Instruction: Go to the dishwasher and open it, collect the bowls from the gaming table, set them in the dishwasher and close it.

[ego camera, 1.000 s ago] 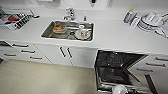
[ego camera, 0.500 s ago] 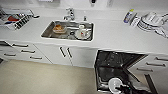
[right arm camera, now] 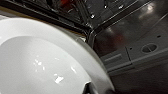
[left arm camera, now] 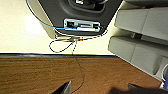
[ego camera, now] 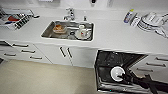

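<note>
We have the right pincer [ego camera: 124, 77] clamped on the rim of a white bowl [ego camera: 117, 73], and we hold it over the open dishwasher [ego camera: 112, 62]. The bowl sits at the very tip of the pincer, on the side toward the counter, its hollow facing up at our head camera. In the right wrist view the bowl [right arm camera: 42, 60] lies right against the pincer, and just beyond its edge come the dishwasher's [right arm camera: 130, 37] dark interior and wire rack.

The relation we judge the coming move to turn on: the rack lies beyond the bowl, toward the counter, so the way from the pincer to the resting place is mostly forward, into the dark cavity. The lowered door stretches from the cavity toward us, beneath our right arm. The right arm is plainly the nearer one, since it is already over the machine. The left pincer is apart; its wrist camera looks at a brown wood-grain surface [left arm camera: 37, 75] and a pale floor [left arm camera: 20, 32] beyond.

Farther from the pincer, past the dishwasher's top edge, runs the white counter [ego camera: 112, 37]. Off to the left of it is the steel sink [ego camera: 47, 32] with dishes in it. At the far right stands a stack of white plates [ego camera: 147, 23], with a bottle [ego camera: 128, 16] beside it. We can read no brand, label or writing anywhere, the bottle's included.
</note>
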`<state>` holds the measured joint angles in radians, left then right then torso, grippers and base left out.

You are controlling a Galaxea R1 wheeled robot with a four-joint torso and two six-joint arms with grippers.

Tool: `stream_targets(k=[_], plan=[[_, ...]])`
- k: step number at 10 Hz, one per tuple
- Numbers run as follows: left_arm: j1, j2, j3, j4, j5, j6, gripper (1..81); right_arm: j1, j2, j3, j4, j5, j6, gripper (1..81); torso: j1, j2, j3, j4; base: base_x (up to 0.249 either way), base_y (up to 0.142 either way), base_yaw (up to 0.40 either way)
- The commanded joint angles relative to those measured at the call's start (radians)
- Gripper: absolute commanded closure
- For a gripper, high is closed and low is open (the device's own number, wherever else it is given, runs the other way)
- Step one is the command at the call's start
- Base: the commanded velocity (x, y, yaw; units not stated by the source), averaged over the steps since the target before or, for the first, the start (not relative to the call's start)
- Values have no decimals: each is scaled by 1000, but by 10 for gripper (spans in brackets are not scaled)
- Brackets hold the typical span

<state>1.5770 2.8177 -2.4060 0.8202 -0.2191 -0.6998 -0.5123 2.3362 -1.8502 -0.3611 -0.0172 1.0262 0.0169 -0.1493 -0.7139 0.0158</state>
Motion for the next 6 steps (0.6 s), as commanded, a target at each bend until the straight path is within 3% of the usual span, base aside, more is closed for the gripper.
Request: stream_targets(k=[1, 3, 5, 6], plan=[[42, -4, -7, 14, 53, 6, 10, 126, -68, 28, 7, -27, 17, 10, 0, 0, 0, 0, 0, 0, 0], [42, 33, -65, 4, 53, 6, 10, 102, -81, 58, -12, -39, 12, 10, 0, 0, 0, 0, 0, 0, 0], [38, 68, -130, 2, 53, 5, 10, 81, -131, 157, -15, -208, -1, 10, 0, 0, 0, 0, 0, 0, 0], [33, 80, -153, 2, 52, 3, 10, 41, -159, 197, -19, -280, -39, 10, 0, 0, 0, 0, 0, 0, 0]])
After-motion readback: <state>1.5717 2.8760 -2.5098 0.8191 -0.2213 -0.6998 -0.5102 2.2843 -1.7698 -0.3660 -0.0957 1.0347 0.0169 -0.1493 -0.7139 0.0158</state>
